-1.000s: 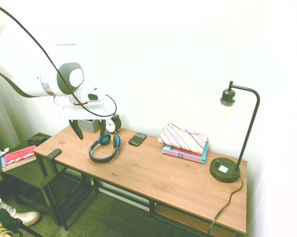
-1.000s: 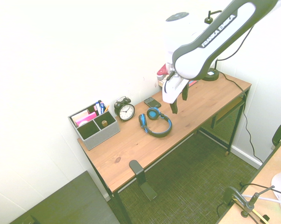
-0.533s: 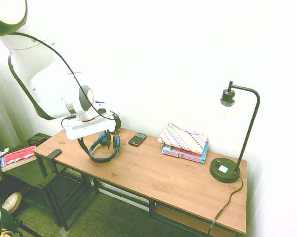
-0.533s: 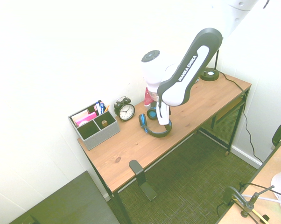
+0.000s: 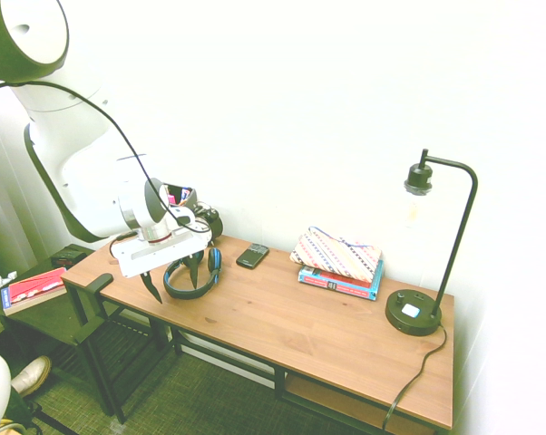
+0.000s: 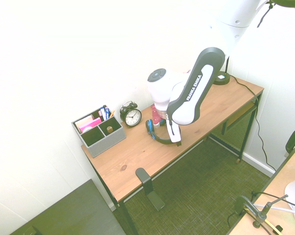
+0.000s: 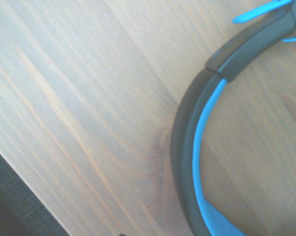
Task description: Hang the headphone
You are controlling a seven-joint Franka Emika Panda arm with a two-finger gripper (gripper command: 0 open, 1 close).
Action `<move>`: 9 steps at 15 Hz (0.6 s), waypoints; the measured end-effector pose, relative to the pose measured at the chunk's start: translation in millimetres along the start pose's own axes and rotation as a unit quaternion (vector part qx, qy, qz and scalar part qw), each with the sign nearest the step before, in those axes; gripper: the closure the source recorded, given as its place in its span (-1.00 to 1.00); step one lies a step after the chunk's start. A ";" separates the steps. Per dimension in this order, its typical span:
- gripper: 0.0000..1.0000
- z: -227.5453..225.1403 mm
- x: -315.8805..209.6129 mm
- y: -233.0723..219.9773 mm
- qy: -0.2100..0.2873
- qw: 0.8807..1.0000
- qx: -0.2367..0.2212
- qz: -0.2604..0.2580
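The headphone [image 5: 192, 277] lies flat on the wooden desk [image 5: 282, 322], near its left end, with a black headband edged in blue. My gripper [image 5: 173, 281] is well above it and open. In the second exterior view my arm covers most of the headphone [image 6: 154, 134]. The wrist view shows the headband [image 7: 186, 147] close up, curving across the wood. A black hook-shaped hanger [image 5: 98, 284] is clamped to the desk's left edge, also seen at the front edge as the hanger [image 6: 143, 176].
Behind the headphone stand a black alarm clock [image 6: 132, 116] and a grey organizer [image 6: 98, 130]. A phone [image 5: 252, 256] lies to its right, then a patterned pouch on books [image 5: 339, 261] and a black desk lamp [image 5: 414, 312] at the far end.
My arm has come down from above the desk towards the headphone. Over the last half second the open fingers sank further, still well above the headband. The headphone has not moved.
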State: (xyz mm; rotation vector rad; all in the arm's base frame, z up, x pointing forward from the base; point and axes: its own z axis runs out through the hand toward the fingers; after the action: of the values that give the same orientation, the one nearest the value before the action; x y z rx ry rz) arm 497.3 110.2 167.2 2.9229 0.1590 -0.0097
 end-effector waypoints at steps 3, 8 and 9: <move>1.00 2.0 -0.7 -6.9 -0.001 1.000 0.001 -0.013; 1.00 0.4 0.8 -13.1 -0.002 1.000 0.007 -0.014; 1.00 0.4 1.7 -14.5 -0.002 1.000 0.009 -0.014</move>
State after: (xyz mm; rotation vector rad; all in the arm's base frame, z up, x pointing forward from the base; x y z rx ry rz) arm 497.3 124.4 163.7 2.9373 0.2005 -0.0216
